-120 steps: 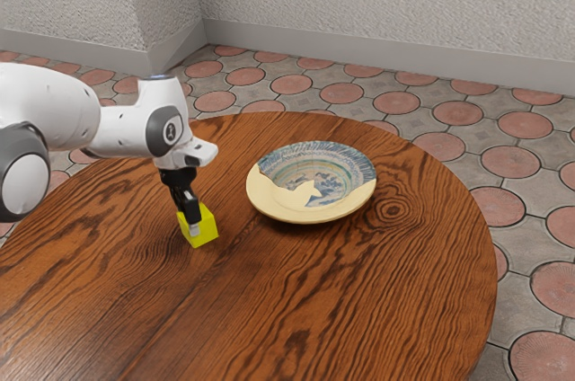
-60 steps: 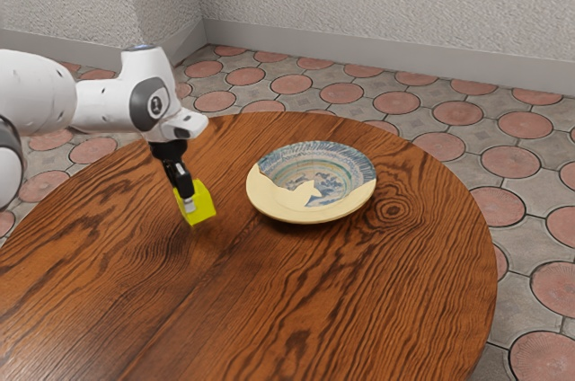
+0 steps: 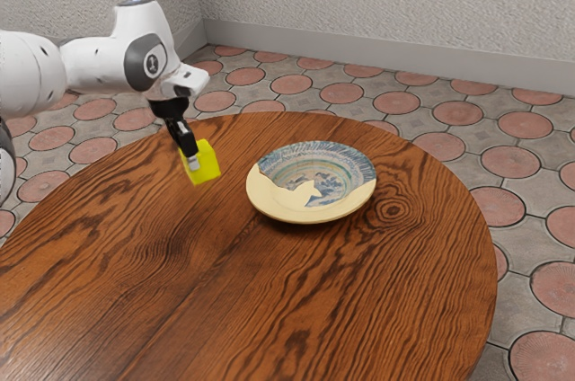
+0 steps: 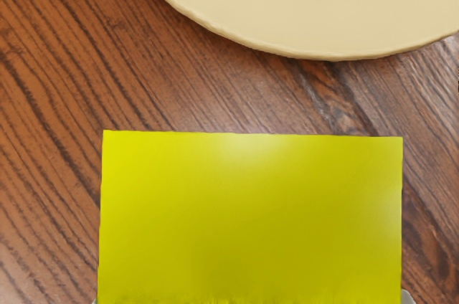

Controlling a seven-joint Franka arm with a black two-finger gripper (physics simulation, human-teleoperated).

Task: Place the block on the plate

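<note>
My gripper [image 3: 194, 163] is shut on the yellow block [image 3: 206, 165], holding it slightly tilted in the air above the table, to the exterior view's left of the plate [image 3: 287, 205]. The plate lies flat, cream along one side and blue-patterned over the rest. In the wrist view the block [image 4: 251, 218] looms large just under my hand, with part of the plate's cream rim [image 4: 315, 31] beyond it. Block and plate are apart.
The round wooden table [image 3: 359, 291] carries the plate toward its far side. Past its curved edge lies a tiled floor [image 3: 517, 165], with a pale wall [image 3: 377, 4] behind.
My gripper has risen from the table with the block in it, and the block has tilted a little along the way. The plate has stayed where it was.
</note>
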